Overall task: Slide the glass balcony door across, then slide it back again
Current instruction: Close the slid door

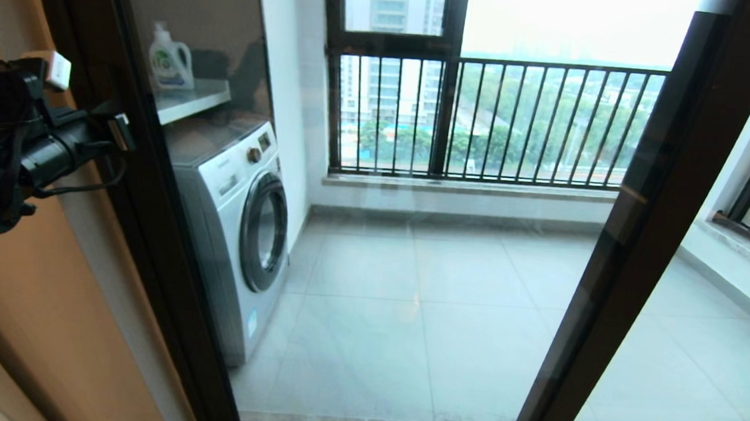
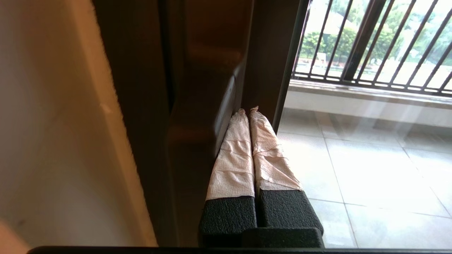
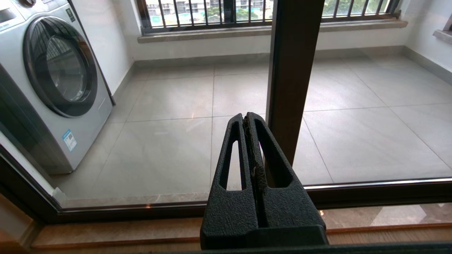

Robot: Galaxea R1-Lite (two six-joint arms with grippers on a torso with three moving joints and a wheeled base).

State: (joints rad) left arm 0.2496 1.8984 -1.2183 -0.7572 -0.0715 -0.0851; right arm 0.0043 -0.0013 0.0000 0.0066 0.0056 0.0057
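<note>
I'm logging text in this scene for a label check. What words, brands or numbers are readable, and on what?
None can be read.
Detergent bottle on the shelf: green label mark, too blurred to read.
Washing machine: blue sticker low on the front and a panel label, both too small to read.

Left arm [image 1: 12, 148] enters at mid-left of the head view, raised, wrist pointing toward frame centre; black housing, cable looped under the wrist. Left gripper [image 2: 249, 110] seen in its wrist view at lower centre: both fingers [image 2: 233, 155] wrapped in pale tape over black bases, pressed together side by side along their length, tips level. Right gripper [image 3: 246, 116] in its wrist view at lower centre: two black slotted fingers [image 3: 231, 151] closed flat against each other, nothing between. Right arm out of the head view.
</note>
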